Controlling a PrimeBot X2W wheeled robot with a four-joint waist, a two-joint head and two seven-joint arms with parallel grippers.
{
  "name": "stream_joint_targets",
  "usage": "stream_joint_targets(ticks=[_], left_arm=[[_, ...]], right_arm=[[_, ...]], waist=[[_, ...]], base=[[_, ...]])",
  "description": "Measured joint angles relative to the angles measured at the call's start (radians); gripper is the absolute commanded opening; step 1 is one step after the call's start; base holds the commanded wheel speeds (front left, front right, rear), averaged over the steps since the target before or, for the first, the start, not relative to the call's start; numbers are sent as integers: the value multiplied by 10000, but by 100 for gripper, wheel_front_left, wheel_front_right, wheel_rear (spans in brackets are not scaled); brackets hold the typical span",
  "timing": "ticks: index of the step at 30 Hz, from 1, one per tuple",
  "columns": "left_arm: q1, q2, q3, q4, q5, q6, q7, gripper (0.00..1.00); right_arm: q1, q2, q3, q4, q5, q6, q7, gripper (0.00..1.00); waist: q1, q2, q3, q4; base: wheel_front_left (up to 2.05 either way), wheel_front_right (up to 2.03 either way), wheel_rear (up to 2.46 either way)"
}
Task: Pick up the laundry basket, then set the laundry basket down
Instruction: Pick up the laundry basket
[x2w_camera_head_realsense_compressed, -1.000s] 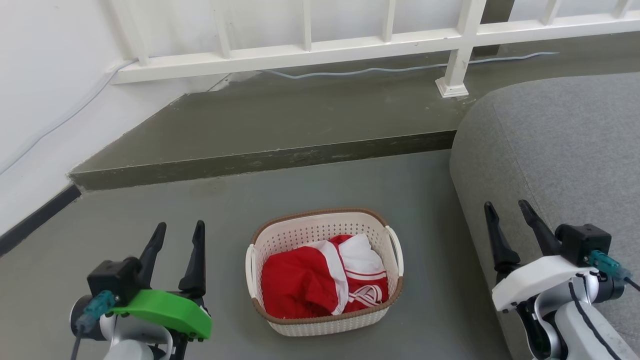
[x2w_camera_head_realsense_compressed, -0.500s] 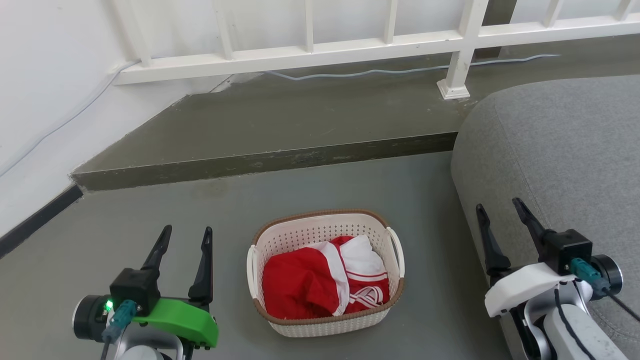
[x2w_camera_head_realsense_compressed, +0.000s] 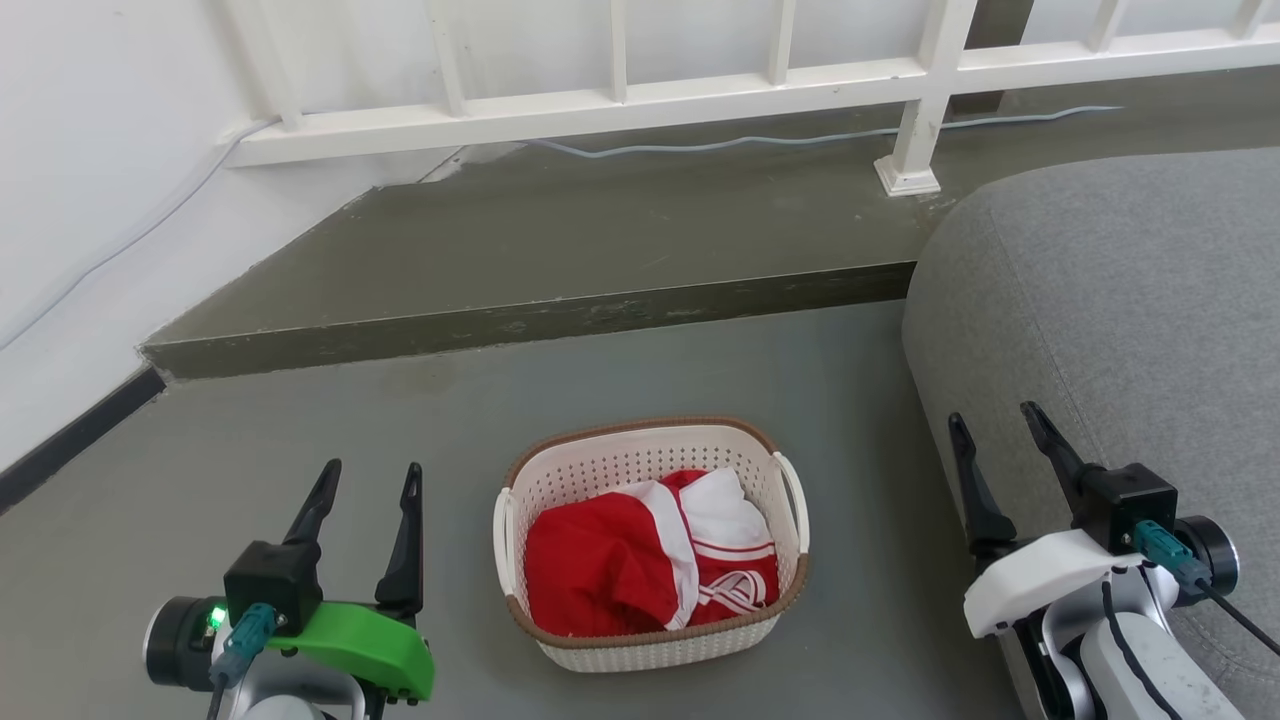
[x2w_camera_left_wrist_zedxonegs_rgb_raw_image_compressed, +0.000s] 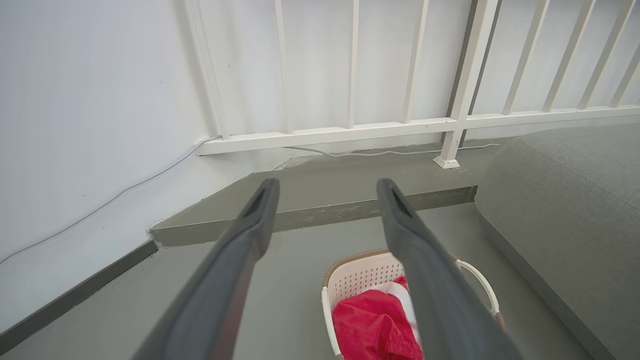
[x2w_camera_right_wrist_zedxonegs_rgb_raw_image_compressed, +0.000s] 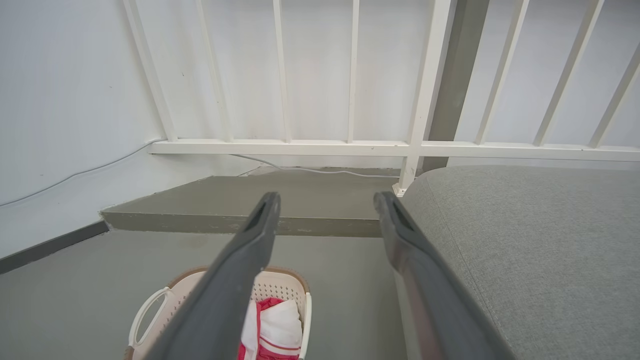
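Laundry basket (x2w_camera_head_realsense_compressed: 640, 465) sits on the grey floor (x2w_camera_head_realsense_compressed: 700, 370) between our grippers, red-and-white clothes (x2w_camera_head_realsense_compressed: 620, 560) inside, grey sofa (x2w_camera_head_realsense_compressed: 1120, 300) to its right. Not lifted yet, so we judge pick-up and set-down both remain. Left gripper (x2w_camera_head_realsense_compressed: 372, 468) and right gripper (x2w_camera_head_realsense_compressed: 992, 414) flank it, fingers spread, empty, clear of the handles.

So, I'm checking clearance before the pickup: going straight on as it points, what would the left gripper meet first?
Probably the raised step below the white railing, though depth is unclear. The left gripper points past the laundry basket, which lies off its line.
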Motion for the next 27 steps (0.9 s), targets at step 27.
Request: stream_joint_targets(ticks=[27], left_arm=[[-59, -81, 35, -56, 19, 54, 12, 100]], right_arm=[[-143, 58, -36, 23, 88, 2, 2, 100]], waist=[[0, 0, 845, -54]], base=[[0, 0, 0]])
